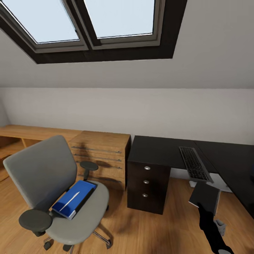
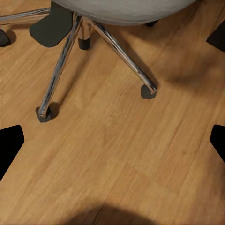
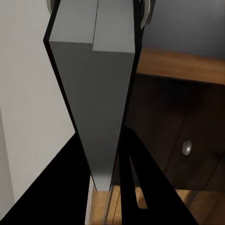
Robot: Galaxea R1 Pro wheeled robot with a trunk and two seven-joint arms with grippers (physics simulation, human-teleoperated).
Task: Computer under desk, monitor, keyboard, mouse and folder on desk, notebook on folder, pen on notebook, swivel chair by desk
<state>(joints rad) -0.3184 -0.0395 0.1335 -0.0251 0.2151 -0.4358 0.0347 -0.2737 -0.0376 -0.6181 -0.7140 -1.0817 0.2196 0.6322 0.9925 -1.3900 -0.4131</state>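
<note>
Grey padded swivel chair on wood floor, thin bright blue folder with white pen on its seat, flat black keyboard on glossy black desk, right gripper pinching black-covered notebook, left gripper's fingertips spread above floor.

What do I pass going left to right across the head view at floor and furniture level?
swivel chair with the folder on its seat → light-wood cabinet → desk drawers → keyboard → notebook in the right gripper.

Swivel chair chrome base, castors on wood floor.
</note>
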